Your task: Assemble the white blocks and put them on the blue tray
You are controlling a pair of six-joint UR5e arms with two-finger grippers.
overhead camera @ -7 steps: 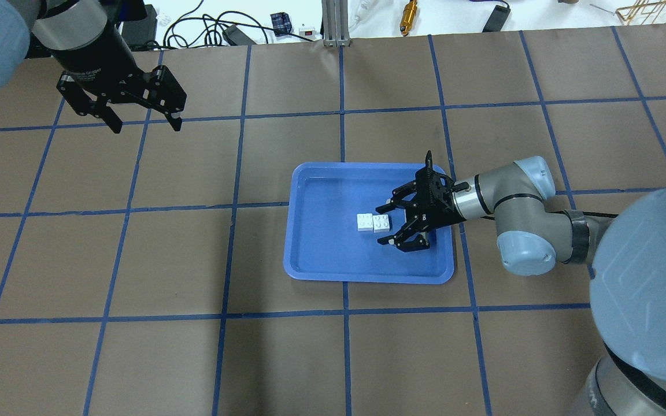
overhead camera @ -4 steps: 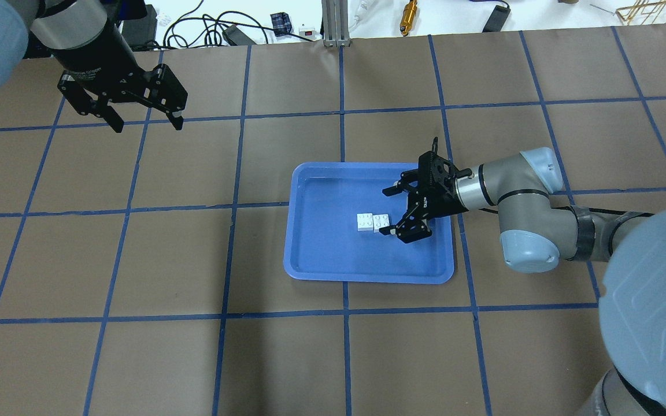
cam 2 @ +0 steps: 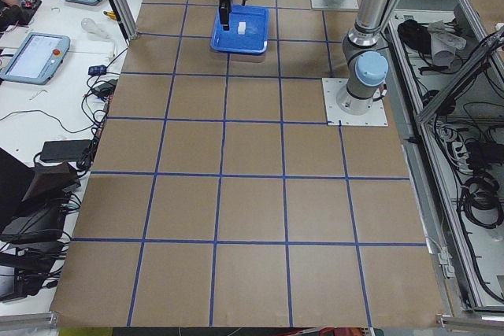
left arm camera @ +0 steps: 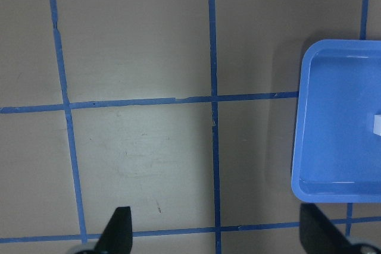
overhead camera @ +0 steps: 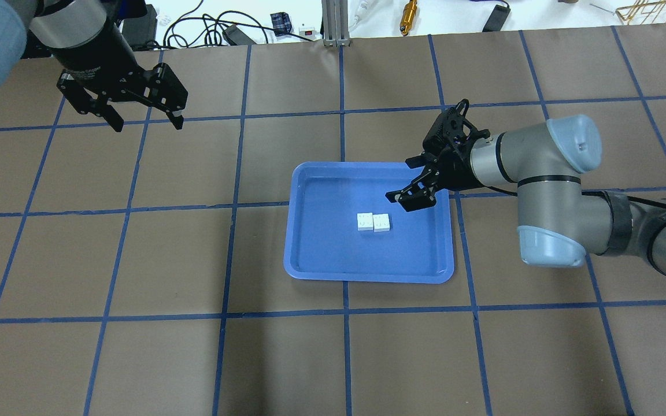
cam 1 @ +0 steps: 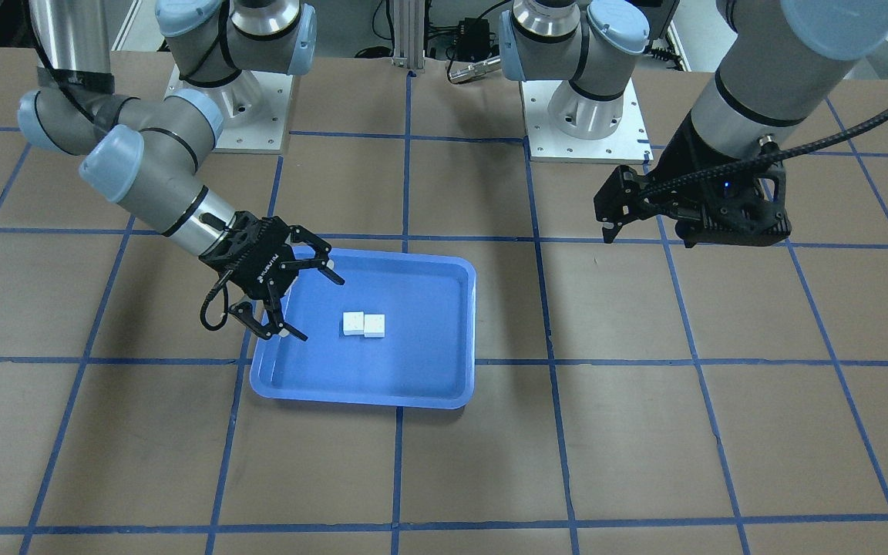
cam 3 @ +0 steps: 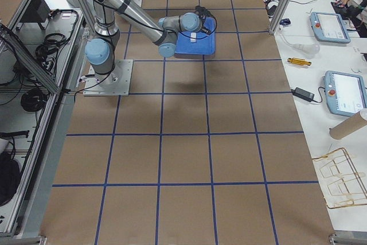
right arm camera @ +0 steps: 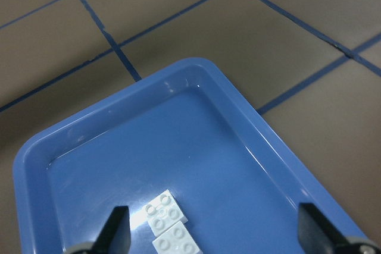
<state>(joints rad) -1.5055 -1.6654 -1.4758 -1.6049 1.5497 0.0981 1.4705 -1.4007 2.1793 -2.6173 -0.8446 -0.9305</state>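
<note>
Two white blocks (overhead camera: 373,222) lie touching side by side on the floor of the blue tray (overhead camera: 310,271), near its middle. They also show in the front view (cam 1: 364,324) and in the right wrist view (right arm camera: 169,224). My right gripper (overhead camera: 399,180) is open and empty. It hangs over the tray's far right part, apart from the blocks, and shows in the front view (cam 1: 321,308) too. My left gripper (overhead camera: 148,126) is open and empty, high over the far left of the table, well away from the tray.
The table is brown paper with a blue tape grid (overhead camera: 344,110). Cables, a gold tool (overhead camera: 408,14) and other clutter lie beyond the far edge. The left wrist view shows the tray's corner (left arm camera: 333,147) at its right.
My right gripper has drawn back from beside the blocks, up and toward the tray's far right corner, still open. The blocks have stayed in place. The left arm has hardly moved.
</note>
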